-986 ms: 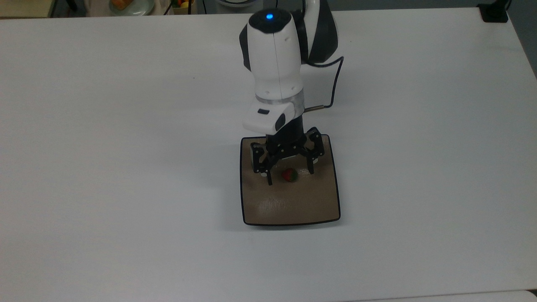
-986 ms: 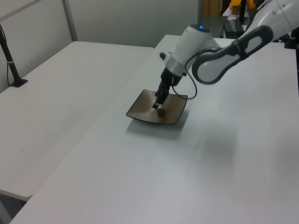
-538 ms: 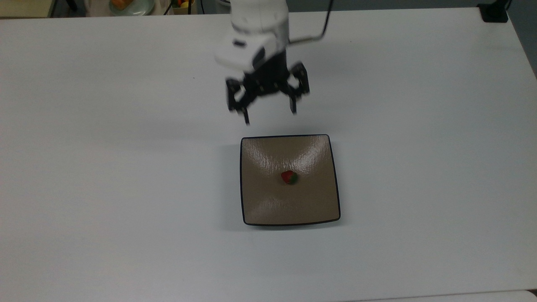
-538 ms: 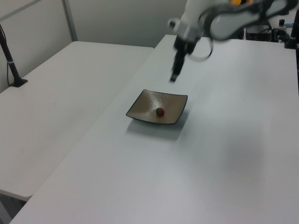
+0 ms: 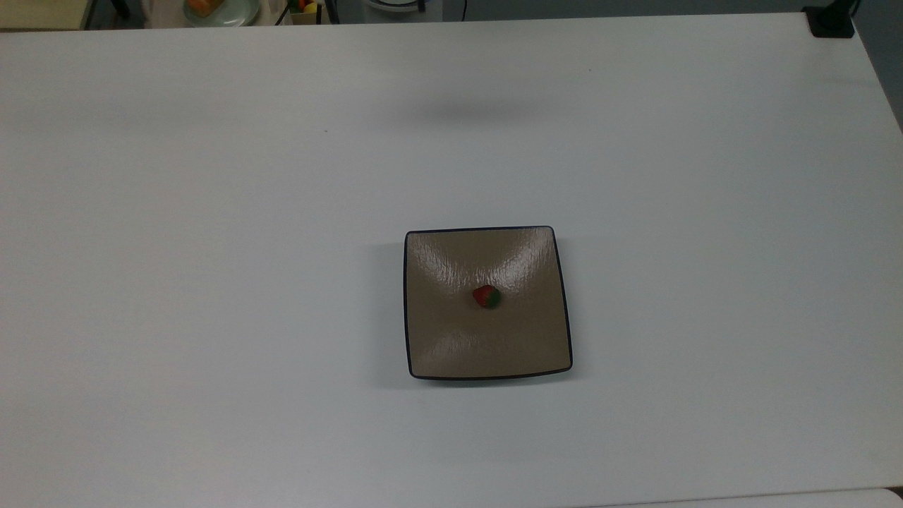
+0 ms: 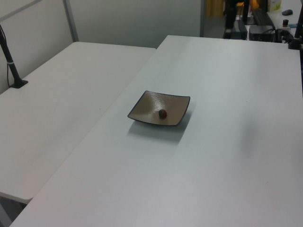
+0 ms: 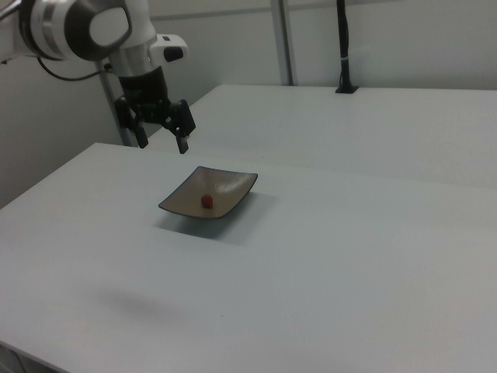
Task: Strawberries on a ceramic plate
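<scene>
- One small strawberry (image 5: 487, 297), red with a dark green end, lies close to the middle of a square tan-brown plate (image 5: 437, 339) with a thin dark rim.
- It sits loose in the plate's shallow dip, touching the glazed surface and well clear of all four edges.
- Plate and berry rest on a broad white tabletop (image 5: 211, 282), roughly central in the top view.
- From the left view, the strawberry (image 6: 162, 113) shows just right of the centre of the plate (image 6: 147, 111), and nothing hangs over it.
- From the right view, the gripper (image 7: 161, 134) hangs in the air above and toward the right view's left of the plate (image 7: 231, 186), well apart from it.
- Its two black fingers are spread wide and point downward, with nothing between them.
- Judging by this, the placing step looks finished: the strawberry (image 7: 207, 201) is on the plate and the arm stands clear.
- Next would likely be only a retreat to a resting pose, keeping the gripper high so it cannot clip the plate's raised rim.
- Little else seems needed, since the plate's dip should keep the round berry from rolling off.
</scene>
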You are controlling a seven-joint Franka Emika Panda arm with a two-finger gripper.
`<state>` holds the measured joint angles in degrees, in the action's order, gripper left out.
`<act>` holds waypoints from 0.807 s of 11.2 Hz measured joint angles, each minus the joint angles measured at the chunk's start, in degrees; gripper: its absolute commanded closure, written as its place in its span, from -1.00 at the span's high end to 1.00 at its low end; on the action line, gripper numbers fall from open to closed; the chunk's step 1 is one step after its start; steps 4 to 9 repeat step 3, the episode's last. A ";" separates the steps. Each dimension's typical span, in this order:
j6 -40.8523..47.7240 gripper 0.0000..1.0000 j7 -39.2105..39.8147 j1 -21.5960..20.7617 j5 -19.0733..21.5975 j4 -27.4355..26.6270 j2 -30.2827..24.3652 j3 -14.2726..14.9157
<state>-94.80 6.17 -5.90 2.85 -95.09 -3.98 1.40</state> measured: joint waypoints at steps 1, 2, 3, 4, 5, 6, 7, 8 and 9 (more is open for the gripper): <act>0.77 1.00 -1.41 0.01 0.00 -0.24 -1.10 0.89; 0.78 1.00 -2.40 0.01 0.00 -0.39 -1.45 1.16; 0.78 1.00 -3.12 -0.02 -0.01 -0.49 -1.45 1.17; 0.78 1.00 -3.12 -0.02 -0.01 -0.49 -1.45 1.17; 0.78 1.00 -3.12 -0.02 -0.01 -0.49 -1.45 1.17; 0.78 1.00 -3.12 -0.02 -0.01 -0.49 -1.45 1.17; 0.78 1.00 -3.12 -0.02 -0.01 -0.49 -1.45 1.17; 0.78 1.00 -3.12 -0.02 -0.01 -0.49 -1.45 1.17; 0.78 1.00 -3.12 -0.02 -0.01 -0.49 -1.45 1.17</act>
